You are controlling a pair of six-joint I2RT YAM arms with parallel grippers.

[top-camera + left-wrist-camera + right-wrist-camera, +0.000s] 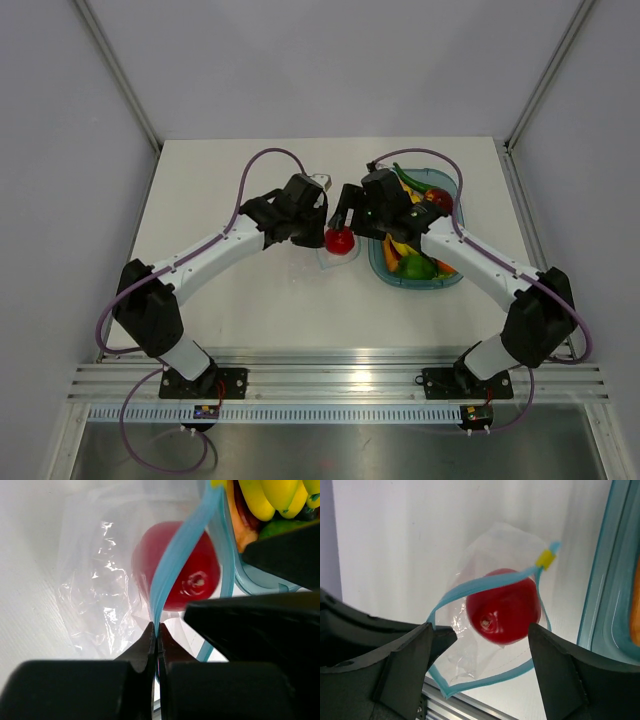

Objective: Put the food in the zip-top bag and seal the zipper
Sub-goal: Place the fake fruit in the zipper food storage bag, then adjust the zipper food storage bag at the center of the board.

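The clear zip-top bag (pixel 490 545) hangs from my left gripper with its mouth held open. Its light blue zipper (pixel 485 583) forms a loop, with a yellow slider (pixel 546 558) at one end. A red round fruit (pixel 504 612) sits in the open mouth, partly under the plastic. My left gripper (pixel 157 632) is shut on the zipper (pixel 175 560), pinching the strip between its tips, with the red fruit (pixel 192 582) just beyond. My right gripper (pixel 480 630) hangs open directly above the fruit, touching nothing. From above, both grippers meet over the red fruit (pixel 339 240).
A blue-tinted clear tray (pixel 376 262) stands right of the bag, holding yellow bananas (pixel 400 247), a green pepper (pixel 417 266) and other toy food. Its rim (pixel 600 580) lies close beside the bag. Grey walls enclose the table; an aluminium rail runs along the near edge.
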